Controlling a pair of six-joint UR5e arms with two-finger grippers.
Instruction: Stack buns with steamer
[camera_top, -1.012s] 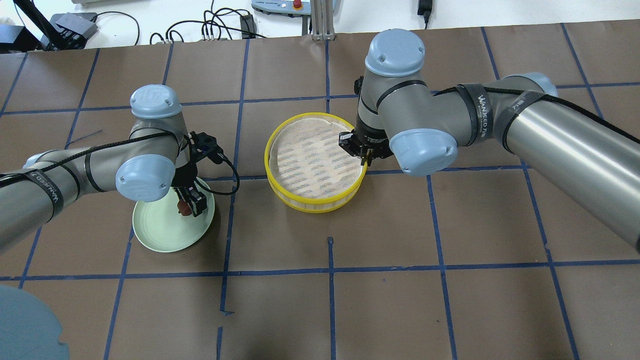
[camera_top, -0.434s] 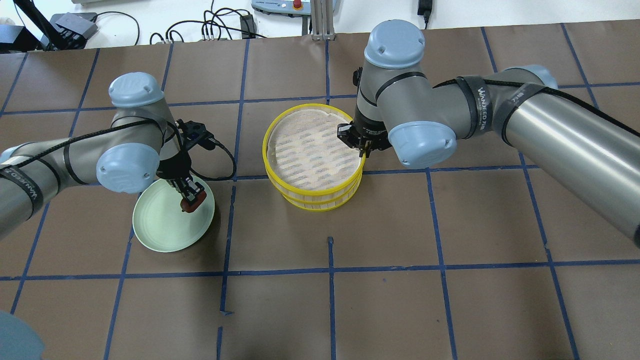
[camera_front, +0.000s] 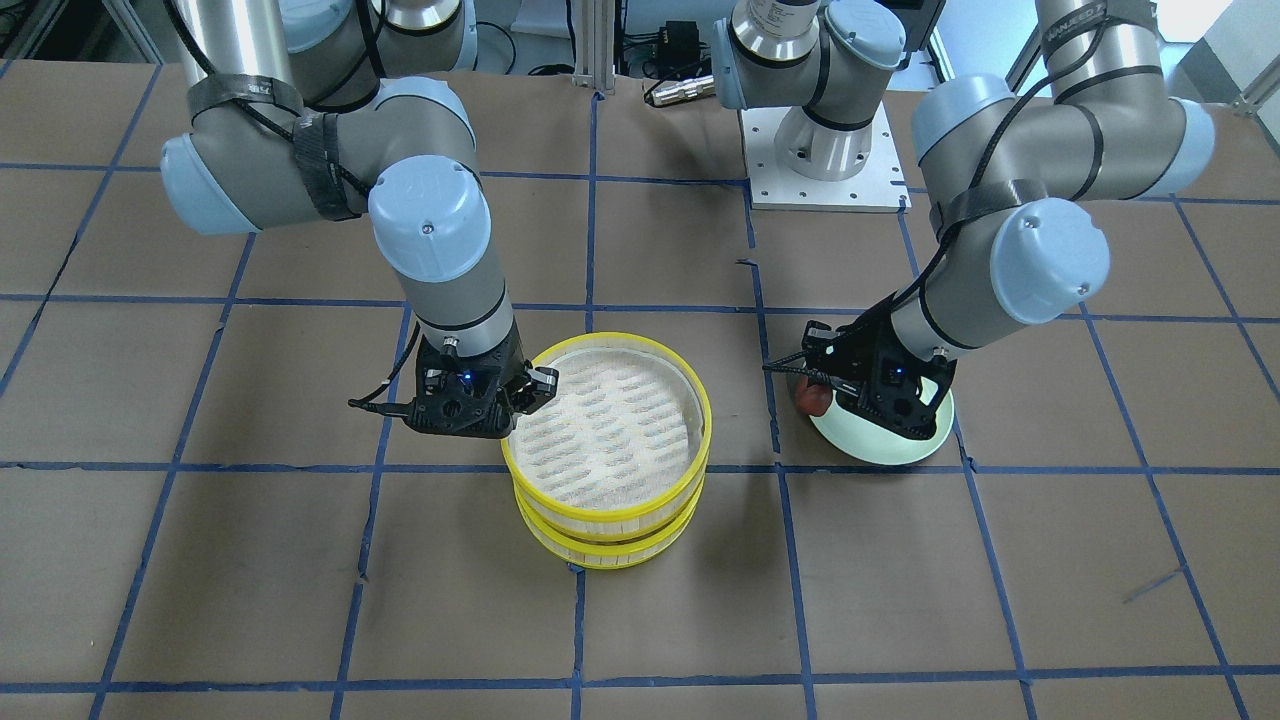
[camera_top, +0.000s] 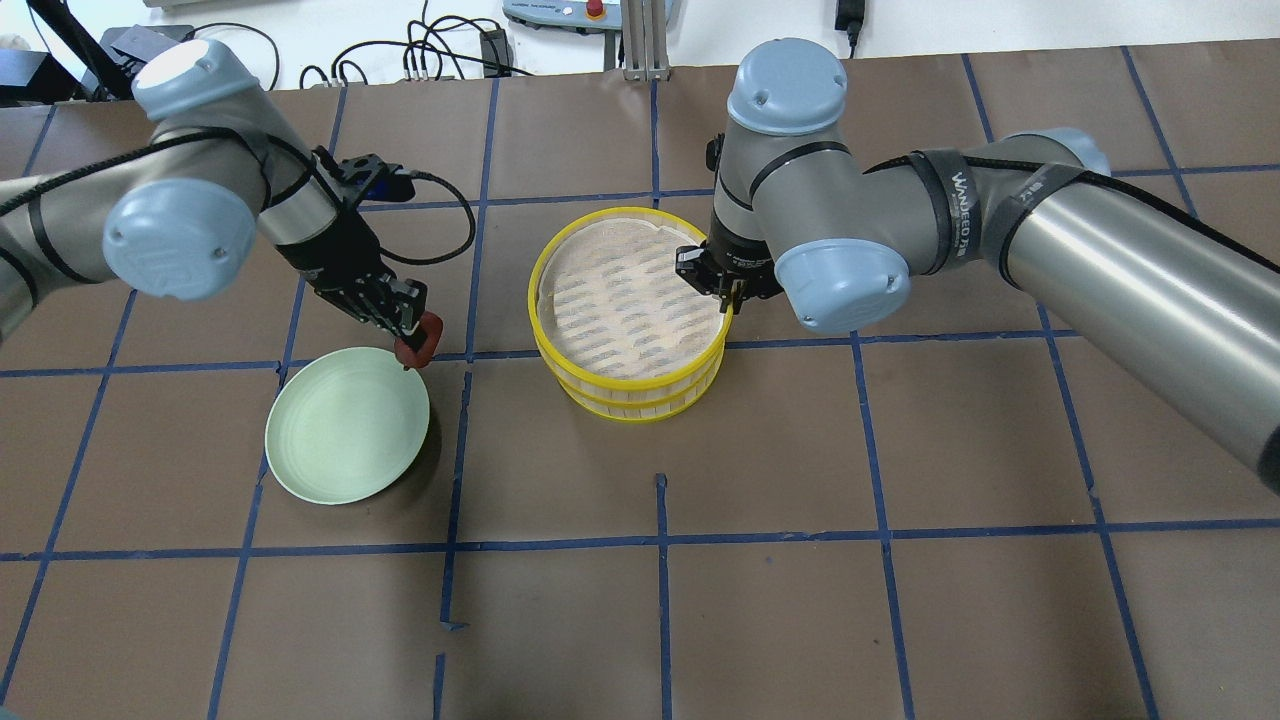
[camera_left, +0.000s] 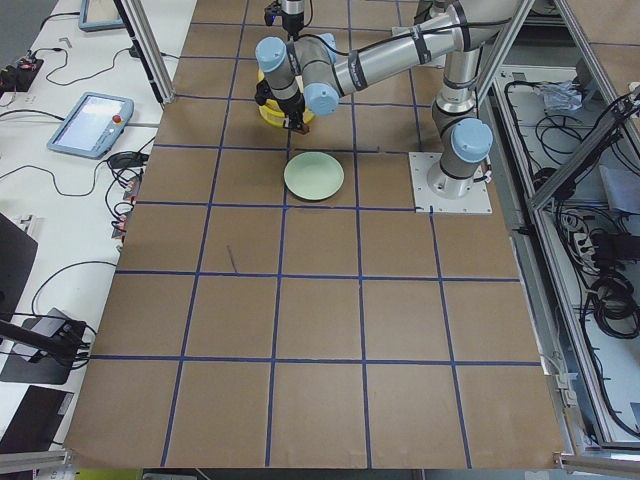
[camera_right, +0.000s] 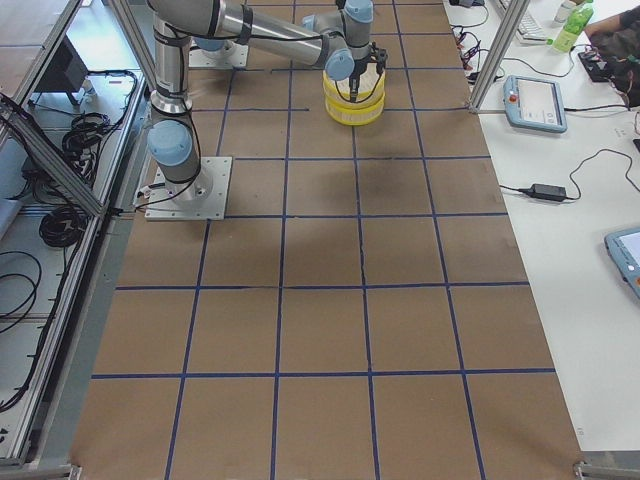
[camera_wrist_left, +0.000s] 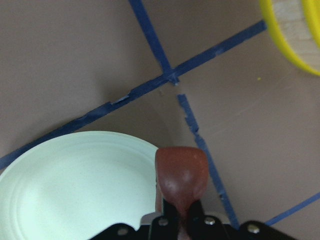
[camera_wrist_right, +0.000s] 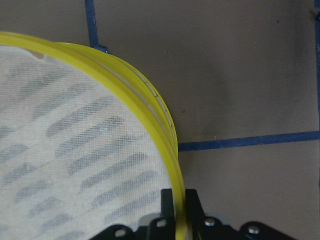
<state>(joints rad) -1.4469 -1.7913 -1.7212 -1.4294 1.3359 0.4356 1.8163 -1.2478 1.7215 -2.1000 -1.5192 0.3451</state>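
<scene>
Your left gripper (camera_top: 412, 343) clamps the reddish-brown rounded bun (camera_wrist_left: 181, 176), long axis pointing straight out from it; your right gripper (camera_wrist_right: 180, 202) pinches the level yellow-rimmed upper tray (camera_wrist_right: 169, 150).

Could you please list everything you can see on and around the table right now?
Round shallow steamer trays with yellow rims and pale slatted walls: two, stacked at mid-table; the upper tray shows a bare white perforated liner, and the lower tray sits beneath it, its contents hidden.
Reddish-brown rounded bun: one, held aloft near the plate's rim.
Pale green round plate: one, empty, on the robot's left.
Brown paper table cover: one, with a blue tape grid.
Left gripper: shut on the bun.
Right gripper: shut on the upper tray's rim.
</scene>
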